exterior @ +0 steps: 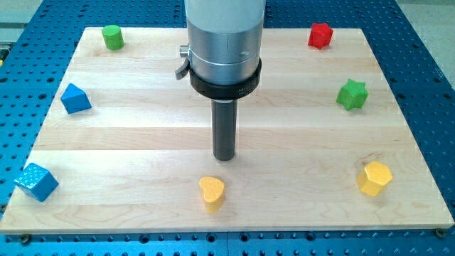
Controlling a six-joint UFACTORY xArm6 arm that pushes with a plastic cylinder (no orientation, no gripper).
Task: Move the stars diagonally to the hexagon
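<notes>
In the camera view, a wooden board [142, 135] is seen lying on a blue perforated table, and the arm's rod is seen coming down near the board's middle. My tip [225, 158] rests on bare wood, touching no block. No fingers or jaws are fitted to this arm, so nothing is gripped or held; only pushing with the rod is possible.

The task's things are all found on the view's right half. The red star [320, 35] sits near the board's top right corner, and the green star [352, 94] lies below it, close to the right edge. The yellow hexagon [375, 178] is placed near the bottom right corner, well apart from both stars.

The relation that matters is this: both stars lie up and to the view's right of my tip, while the hexagon lies to the right and slightly down. The green star is the nearer of the two. For a push toward the hexagon, the tip would probably have to be brought round to the upper side of a star first, since it is now on the wrong side.

Other blocks are left out of the path: a yellow heart [211, 193] just below the tip, a green cylinder [112, 36] near the top left corner, a blue block [75, 98] by the left edge, and a blue cube [35, 181] at the bottom left corner.
</notes>
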